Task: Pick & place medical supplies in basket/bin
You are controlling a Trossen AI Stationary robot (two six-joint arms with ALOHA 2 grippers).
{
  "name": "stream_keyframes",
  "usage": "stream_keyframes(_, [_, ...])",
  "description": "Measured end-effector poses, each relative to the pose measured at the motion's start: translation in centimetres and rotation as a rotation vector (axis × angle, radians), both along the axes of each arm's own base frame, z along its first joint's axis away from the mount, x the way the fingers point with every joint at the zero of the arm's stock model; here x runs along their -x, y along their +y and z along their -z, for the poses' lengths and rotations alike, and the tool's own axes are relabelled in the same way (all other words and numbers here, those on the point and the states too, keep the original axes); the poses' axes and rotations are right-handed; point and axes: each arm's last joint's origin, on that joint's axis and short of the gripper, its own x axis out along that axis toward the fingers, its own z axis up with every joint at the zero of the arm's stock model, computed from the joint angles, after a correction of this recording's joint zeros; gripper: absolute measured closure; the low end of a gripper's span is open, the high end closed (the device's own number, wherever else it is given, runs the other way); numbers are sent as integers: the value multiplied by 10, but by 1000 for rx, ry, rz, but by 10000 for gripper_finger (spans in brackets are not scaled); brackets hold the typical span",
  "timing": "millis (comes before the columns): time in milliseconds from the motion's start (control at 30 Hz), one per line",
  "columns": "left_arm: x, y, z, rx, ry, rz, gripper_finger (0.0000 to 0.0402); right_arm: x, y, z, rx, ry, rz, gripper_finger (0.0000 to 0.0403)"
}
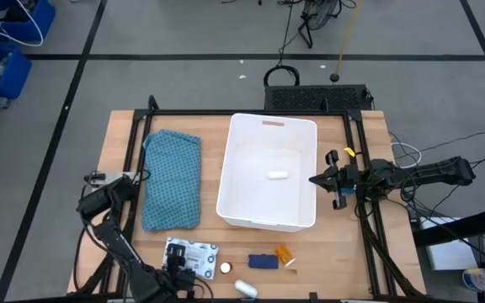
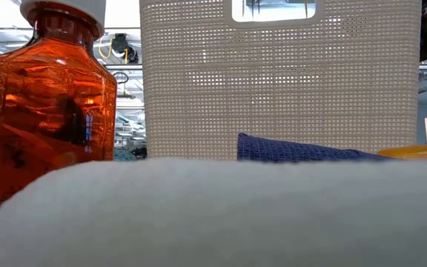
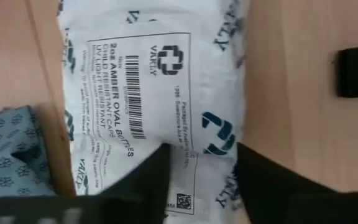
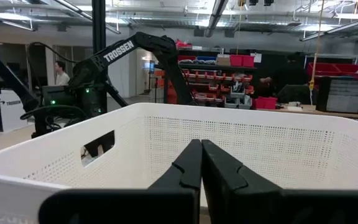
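The flat white printed packet (image 3: 154, 81) lies on the table near its front edge, beside the teal cloth (image 1: 173, 178). My left gripper (image 3: 201, 158) points down on it, its fingers apart. To the packet's right lie an upright white-capped amber bottle (image 1: 225, 268), a blue piece (image 1: 262, 262), an orange pill bottle (image 1: 285, 252) and a white tube (image 1: 244, 287). The white bin (image 1: 268, 172) stands mid-table with one small white item (image 1: 278, 175) inside. My right gripper (image 1: 313, 179) hangs shut beside the bin's right wall. My left gripper comes at the packet from above, one finger (image 3: 160, 168) over its printed face and the other (image 3: 260, 180) at its long edge (image 3: 232, 140). A strip of the packet (image 3: 210, 165) lies between them, flat on the table. Whether the fingertips touch it, I cannot tell.
The teal cloth (image 3: 8, 146) lies close to the packet's other long side. In the low view the white tube (image 2: 213, 215) fills the foreground, with the orange bottle (image 2: 47, 96) and blue piece (image 2: 295, 148) before the bin's wall (image 2: 280, 74).
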Motion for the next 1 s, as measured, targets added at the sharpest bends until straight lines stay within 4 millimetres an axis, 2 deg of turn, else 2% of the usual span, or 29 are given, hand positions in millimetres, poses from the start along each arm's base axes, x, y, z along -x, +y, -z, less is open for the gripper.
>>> stream_keyframes(133, [-3,0,0,22,9,-8,343,0,0,0,1,0,0,403])
stream_keyframes(233, [-2,0,-1,35,27,8,389,0,0,0,1,0,0,403])
stream_keyframes(400, [-1,1,-8,19,64,4,398,0,0,0,-2,1,0,403])
stream_keyframes(733, [-3,3,-62,-148,86,12,401,0,0,0,-3,2,0,403])
stream_keyframes(1000, [-5,-1,-103,-120,11,48,401,0,0,0,-2,2,0,403])
